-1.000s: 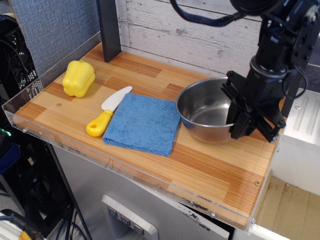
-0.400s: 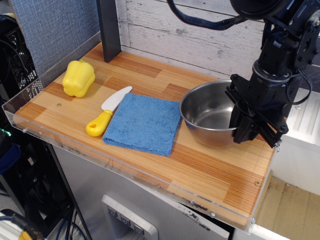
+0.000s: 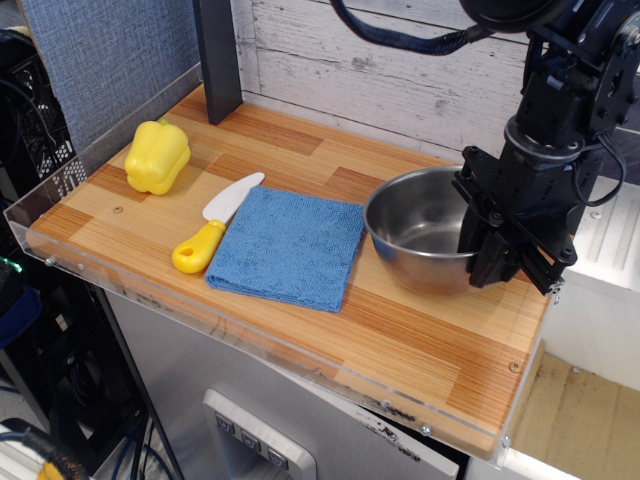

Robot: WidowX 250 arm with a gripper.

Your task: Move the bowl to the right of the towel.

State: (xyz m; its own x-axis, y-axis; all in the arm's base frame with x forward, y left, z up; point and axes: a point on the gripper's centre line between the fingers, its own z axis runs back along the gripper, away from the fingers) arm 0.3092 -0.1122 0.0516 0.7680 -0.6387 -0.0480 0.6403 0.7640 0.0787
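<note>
The gripper (image 3: 492, 262) holds the bowl (image 3: 425, 232) with its jaws closed on the right rim. The bowl sits right of the towel (image 3: 286, 246), a placement consistent with the task.

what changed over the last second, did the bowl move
Yes. The bowl, gripped at its right rim by the gripper, has slid a little to the right, away from the towel. The towel, the yellow pepper and the knife stayed put.
</note>
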